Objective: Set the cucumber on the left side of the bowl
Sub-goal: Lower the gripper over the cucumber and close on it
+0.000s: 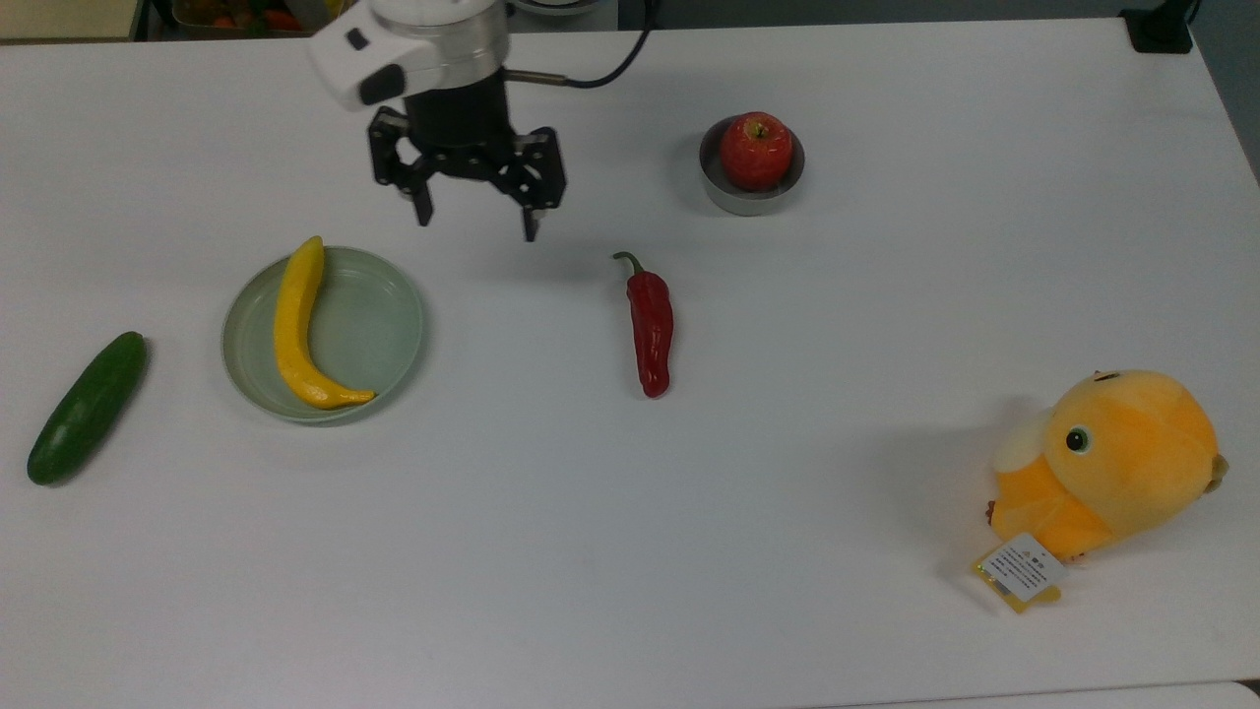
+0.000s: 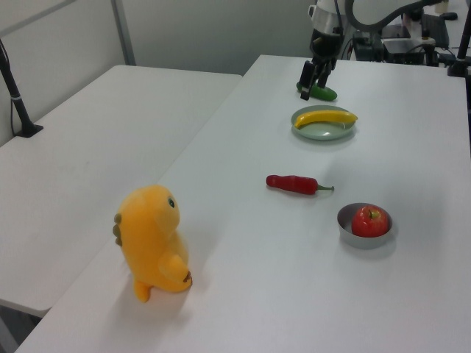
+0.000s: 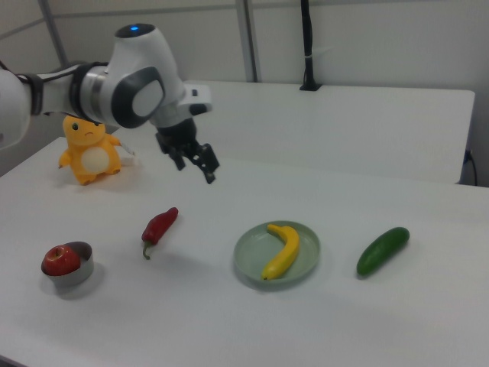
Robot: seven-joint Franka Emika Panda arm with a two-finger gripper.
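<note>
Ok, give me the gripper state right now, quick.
Gripper: jaws open, holding nothing, in the air above the table beside the plate; the cucumber lies untouched.

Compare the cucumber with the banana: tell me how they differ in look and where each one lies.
The cucumber is dark green; the banana is yellow. The cucumber is straight with rounded ends; the banana curves and tapers. The cucumber lies bare on the white table, at the top view's far left; the banana rests inside the pale green plate. Both are long, lie flat, and are untouched by the pincer, which hangs open above the table.
</note>
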